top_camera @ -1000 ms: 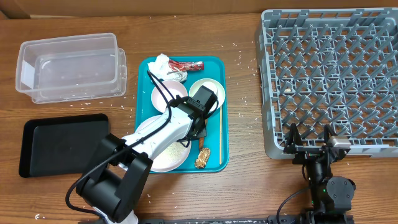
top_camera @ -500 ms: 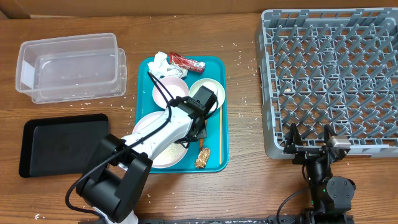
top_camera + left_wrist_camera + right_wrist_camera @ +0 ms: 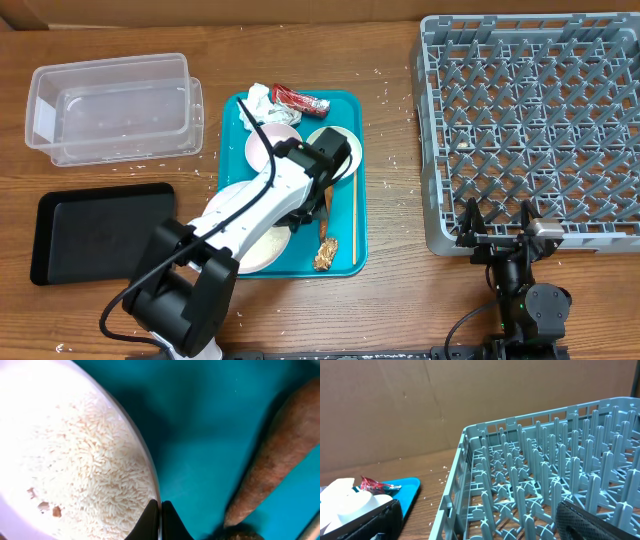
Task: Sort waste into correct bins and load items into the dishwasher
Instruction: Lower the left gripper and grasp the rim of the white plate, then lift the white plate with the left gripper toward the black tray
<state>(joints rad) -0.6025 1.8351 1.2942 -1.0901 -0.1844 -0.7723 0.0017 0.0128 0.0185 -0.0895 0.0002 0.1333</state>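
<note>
My left gripper (image 3: 160,521) is shut on the rim of the large flat plate (image 3: 60,420), which holds loose white rice (image 3: 105,475). In the overhead view the gripper (image 3: 308,217) is over the teal tray (image 3: 345,250), and the plate (image 3: 262,248) lies partly under the arm. The carrot (image 3: 275,460) and the brown lump (image 3: 325,255) lie right of the plate. Two small bowls (image 3: 262,146) (image 3: 338,142), the napkin (image 3: 258,100) and the red wrapper (image 3: 301,99) sit at the tray's far end. My right gripper (image 3: 497,222) is open and empty by the grey dish rack (image 3: 530,110).
The clear tub (image 3: 115,105) stands at the far left, with the black tray (image 3: 100,230) in front of it. A thin stick (image 3: 353,220) lies along the teal tray's right side. Rice grains are scattered on the wood. The rack's pegs (image 3: 545,485) fill the right wrist view.
My left arm has risen a little with the plate rim in its fingers. The napkin and wrapper shifted slightly left and back. The right arm has not moved.
</note>
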